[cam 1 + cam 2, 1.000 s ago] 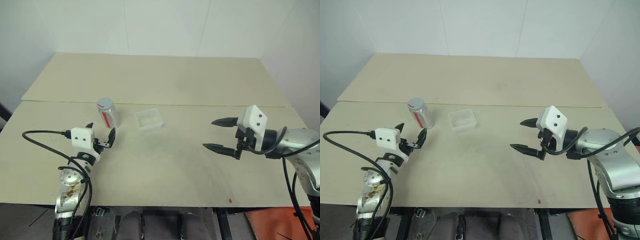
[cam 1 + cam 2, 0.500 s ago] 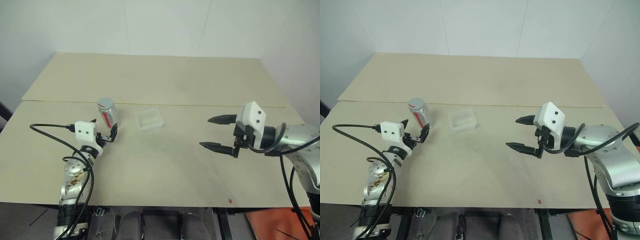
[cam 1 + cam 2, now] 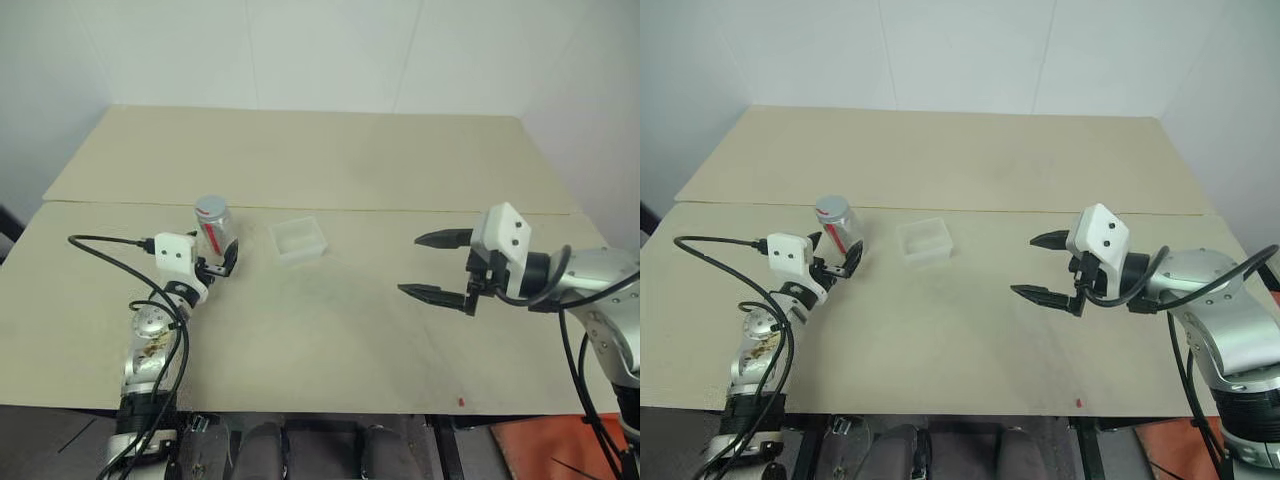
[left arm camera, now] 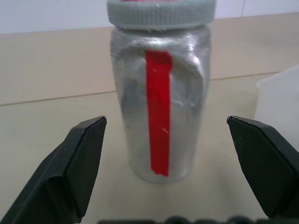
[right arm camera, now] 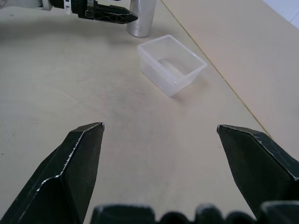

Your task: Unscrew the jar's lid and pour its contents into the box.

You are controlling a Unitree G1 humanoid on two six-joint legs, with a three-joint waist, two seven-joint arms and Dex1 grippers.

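Beige table (image 3: 330, 330) nearest me, bare wood with faint scuffs. On my left side, the left tool (image 3: 213, 261) sits low over it, fingers spread wide and gripping nothing. From its wrist view I see the jar (image 4: 161, 100) standing upright straight ahead, framed between the two fingers (image 4: 77, 161) with clear gaps on both sides, so no contact. The jar is crinkled silver with a red stripe down its front, and the lid (image 4: 161, 11) is on it, grey and ribbed.

To the right of the jar, well apart from it, the right tool (image 3: 435, 265) hangs above the table, also fully open and empty, pointing back towards the jar.

Just right of the jar, close but not touching, is the box (image 3: 298, 238), clear whitish plastic, upright with its mouth up. In the right wrist view I see the box (image 5: 172, 64) looking empty, with the jar's base just beyond it and the left tool's black fingers reaching in beside that base. I cannot tell what the jar holds; its wall is opaque.

Beyond the jar a seam crosses the table, then a white wall (image 3: 320, 50).
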